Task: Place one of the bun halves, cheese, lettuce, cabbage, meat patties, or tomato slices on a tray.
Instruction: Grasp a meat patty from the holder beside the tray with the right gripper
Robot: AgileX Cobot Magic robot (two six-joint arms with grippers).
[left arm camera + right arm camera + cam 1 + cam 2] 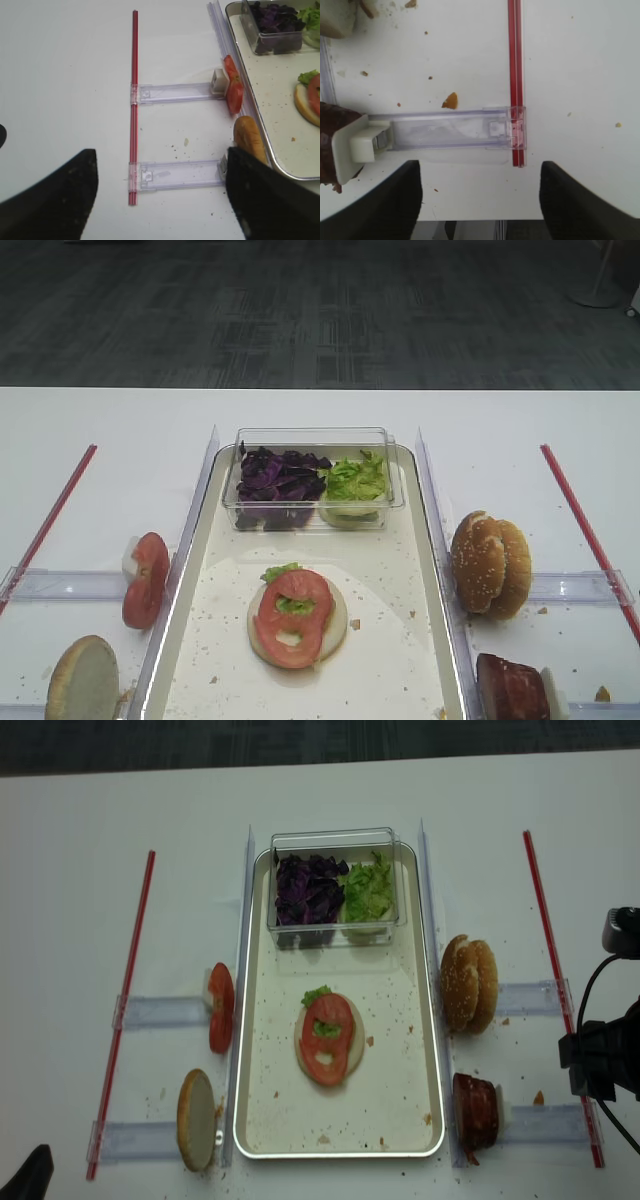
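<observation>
White worktop is looking crumby, with the tray holding a bun base topped with tomato. Meat patties are standing on edge right of it: soft, greasy, so pinch across the flat faces. Right gripper is sitting spread, empty; left gripper too.

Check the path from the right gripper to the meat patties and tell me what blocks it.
Nothing visible blocks it. The right gripper, jaws open, hovers over bare table by the clear holder; the meat patties stand on edge at that holder's end, to the gripper's left in the wrist view.
</observation>
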